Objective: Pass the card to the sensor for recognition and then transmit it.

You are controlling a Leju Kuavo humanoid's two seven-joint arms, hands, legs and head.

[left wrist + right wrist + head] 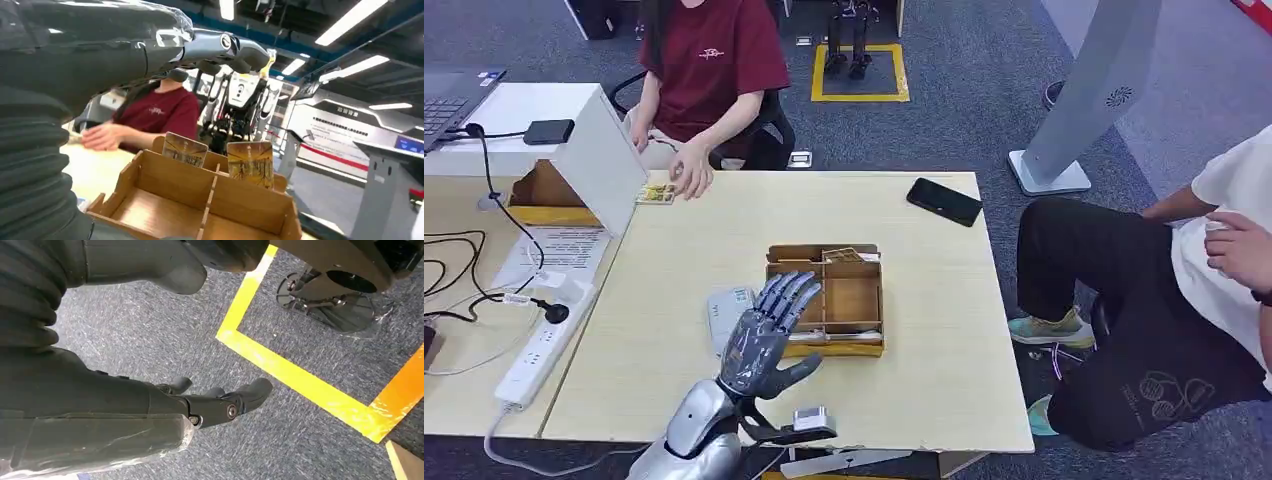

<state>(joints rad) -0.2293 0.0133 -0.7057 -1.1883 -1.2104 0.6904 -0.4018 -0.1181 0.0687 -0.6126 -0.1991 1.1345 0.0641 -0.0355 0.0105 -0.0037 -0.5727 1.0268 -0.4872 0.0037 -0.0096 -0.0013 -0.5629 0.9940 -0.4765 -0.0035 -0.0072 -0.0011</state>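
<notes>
Left robot hand [764, 335], fingers spread and empty, hovers before the wooden card box [852, 300], phone [944, 201] beyond.

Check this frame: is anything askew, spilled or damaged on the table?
Nothing stands out. The wooden card box sits flat and intact, with two cards upright in its far slots. The left hand hovers open over the box. The phone lies flat near the table's far edge.

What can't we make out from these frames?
- Box's left compartments, head view: left hand hovers over them.
- Cards, left wrist view: lower parts sit behind the box wall; print too small.
- Right hand, right wrist view: the cover hides the palm.
</notes>
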